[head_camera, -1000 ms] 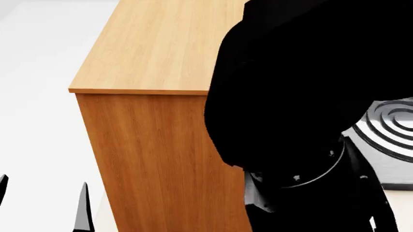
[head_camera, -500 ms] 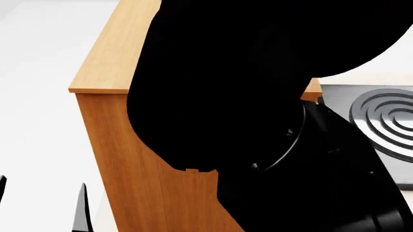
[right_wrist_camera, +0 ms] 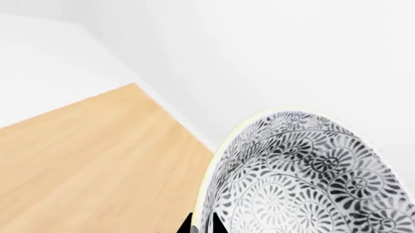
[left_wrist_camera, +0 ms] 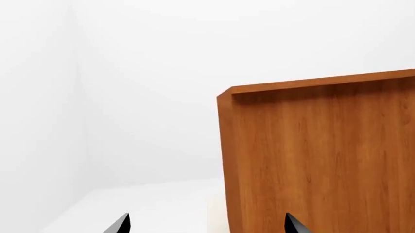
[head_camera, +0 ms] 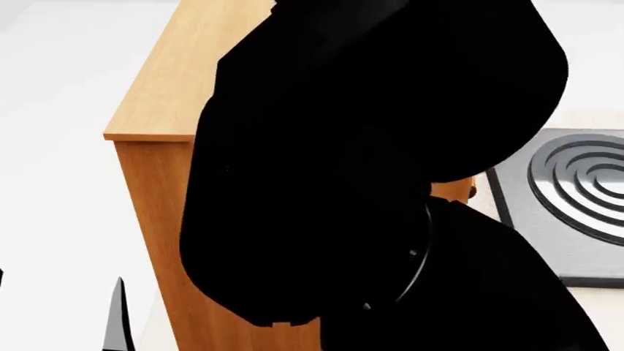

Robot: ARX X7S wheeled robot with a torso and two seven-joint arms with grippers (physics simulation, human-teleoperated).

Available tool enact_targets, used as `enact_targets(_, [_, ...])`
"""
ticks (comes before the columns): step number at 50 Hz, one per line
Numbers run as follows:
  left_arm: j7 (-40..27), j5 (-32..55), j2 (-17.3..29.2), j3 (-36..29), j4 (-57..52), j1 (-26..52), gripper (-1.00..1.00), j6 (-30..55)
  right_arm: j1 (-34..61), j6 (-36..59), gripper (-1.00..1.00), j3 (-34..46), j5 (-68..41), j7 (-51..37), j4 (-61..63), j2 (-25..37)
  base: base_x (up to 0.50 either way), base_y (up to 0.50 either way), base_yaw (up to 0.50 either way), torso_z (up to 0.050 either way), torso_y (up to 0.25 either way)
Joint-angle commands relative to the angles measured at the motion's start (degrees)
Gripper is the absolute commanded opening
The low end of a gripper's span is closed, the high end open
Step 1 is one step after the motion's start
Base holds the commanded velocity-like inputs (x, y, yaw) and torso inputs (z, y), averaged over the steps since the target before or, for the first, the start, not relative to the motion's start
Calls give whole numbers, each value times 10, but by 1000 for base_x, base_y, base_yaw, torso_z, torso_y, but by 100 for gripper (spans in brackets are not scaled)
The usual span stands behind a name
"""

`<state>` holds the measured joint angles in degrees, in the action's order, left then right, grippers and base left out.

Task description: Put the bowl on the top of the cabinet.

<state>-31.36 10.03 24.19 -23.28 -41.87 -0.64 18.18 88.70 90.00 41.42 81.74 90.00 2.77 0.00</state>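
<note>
In the right wrist view the bowl (right_wrist_camera: 304, 179), white with a dark leaf pattern and a yellowish rim, is tilted on edge above the cabinet's pale wood top (right_wrist_camera: 84, 160). My right gripper (right_wrist_camera: 199, 226) is shut on its rim, one fingertip inside and one outside. From the head, the right arm (head_camera: 370, 168) is a black mass over the cabinet (head_camera: 156, 80) and hides the bowl. My left gripper (left_wrist_camera: 207, 228) is open and empty, low beside the cabinet's orange-brown side (left_wrist_camera: 311, 155).
A grey stovetop with a spiral burner (head_camera: 585, 183) lies right of the cabinet. White floor and walls (left_wrist_camera: 129, 97) surround the cabinet's left side. The left gripper's dark fingertips (head_camera: 117, 322) show at the head view's lower left.
My right arm has swung leftward across the head view and now covers most of the cabinet top and part of its side. The left fingertips stay low at the left.
</note>
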Motion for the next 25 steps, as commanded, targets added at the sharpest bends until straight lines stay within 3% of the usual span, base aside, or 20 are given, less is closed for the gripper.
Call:
enact_targets(1, [-2, 2, 2, 1, -1, -1, 100, -1, -28, 0, -100, 14, 8, 0, 29, 0, 0, 0, 0, 0, 0])
enact_targets(25, [-6, 3, 6, 2, -1, -5, 100, -6, -98, 0, -100, 32, 26, 0, 73, 0, 0, 0, 0, 0, 1])
